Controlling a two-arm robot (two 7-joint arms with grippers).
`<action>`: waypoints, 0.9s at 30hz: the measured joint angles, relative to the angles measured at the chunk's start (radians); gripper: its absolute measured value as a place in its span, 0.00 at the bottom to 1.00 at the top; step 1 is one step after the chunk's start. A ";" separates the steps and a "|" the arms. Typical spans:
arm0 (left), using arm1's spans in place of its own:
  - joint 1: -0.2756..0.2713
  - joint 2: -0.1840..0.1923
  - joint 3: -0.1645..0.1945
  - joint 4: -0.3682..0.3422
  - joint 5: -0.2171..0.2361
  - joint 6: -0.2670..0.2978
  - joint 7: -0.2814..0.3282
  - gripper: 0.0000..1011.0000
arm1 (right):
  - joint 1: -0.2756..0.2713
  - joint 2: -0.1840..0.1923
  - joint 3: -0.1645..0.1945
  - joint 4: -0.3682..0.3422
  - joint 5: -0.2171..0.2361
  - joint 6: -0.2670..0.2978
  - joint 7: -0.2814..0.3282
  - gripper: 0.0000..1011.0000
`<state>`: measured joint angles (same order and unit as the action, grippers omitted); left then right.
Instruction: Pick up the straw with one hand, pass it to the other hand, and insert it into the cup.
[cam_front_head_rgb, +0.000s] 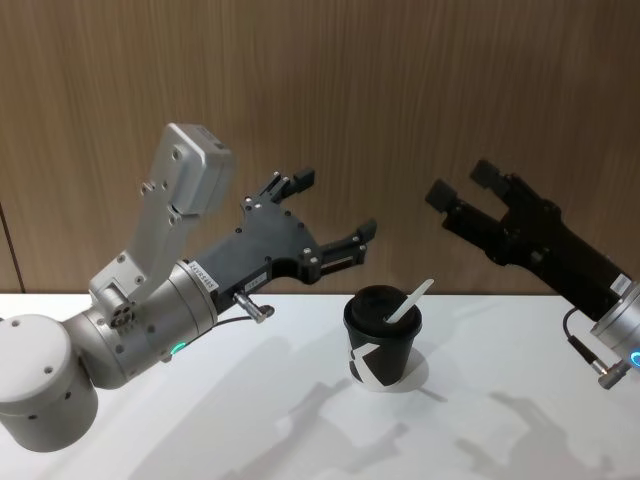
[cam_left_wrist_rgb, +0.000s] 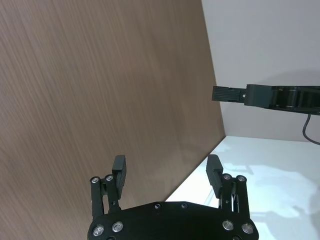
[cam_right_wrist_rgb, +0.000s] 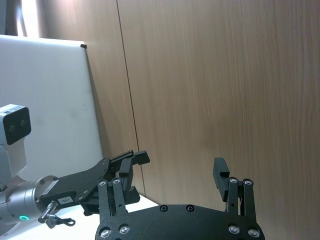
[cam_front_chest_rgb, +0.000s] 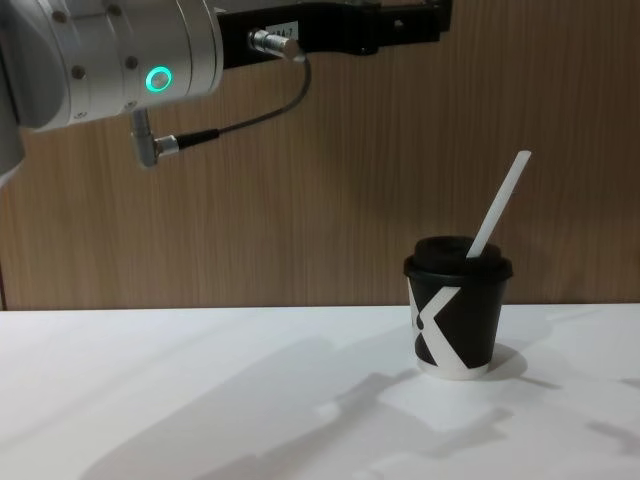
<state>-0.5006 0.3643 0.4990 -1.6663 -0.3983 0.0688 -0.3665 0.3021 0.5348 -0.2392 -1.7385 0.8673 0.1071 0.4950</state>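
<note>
The black cup (cam_front_head_rgb: 383, 345) (cam_front_chest_rgb: 456, 315) with a white K-like mark stands on the white table (cam_front_head_rgb: 300, 430). The white straw (cam_front_head_rgb: 410, 301) (cam_front_chest_rgb: 500, 205) sticks out of its lid and leans to the right. My left gripper (cam_front_head_rgb: 333, 213) (cam_left_wrist_rgb: 167, 167) hangs open in the air, up and to the left of the cup, holding nothing. High to the right of the cup my right gripper (cam_front_head_rgb: 460, 187) (cam_right_wrist_rgb: 180, 167) is open too, with nothing between its fingers. The left wrist view catches the right gripper's fingers (cam_left_wrist_rgb: 230, 94) from the side.
A brown wood-grain wall (cam_front_head_rgb: 400, 100) rises just behind the table. The left arm's silver wrist (cam_front_chest_rgb: 110, 50) with a green ring and a dark cable (cam_front_chest_rgb: 250, 120) hangs above the table's left side. A white board (cam_right_wrist_rgb: 47, 100) stands off to the side in the right wrist view.
</note>
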 joint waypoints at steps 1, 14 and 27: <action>0.000 0.000 0.000 0.000 0.000 0.000 0.001 0.99 | 0.000 0.000 0.000 0.000 0.000 0.000 0.000 0.99; 0.004 0.001 -0.002 -0.004 0.003 0.004 0.005 0.99 | -0.001 0.000 -0.001 -0.001 0.001 -0.002 -0.004 0.99; 0.005 0.001 -0.003 -0.005 0.004 0.005 0.006 0.99 | -0.002 0.000 -0.001 -0.001 0.002 -0.003 -0.005 0.99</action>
<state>-0.4957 0.3649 0.4957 -1.6716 -0.3945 0.0742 -0.3602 0.3005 0.5349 -0.2402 -1.7394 0.8689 0.1037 0.4899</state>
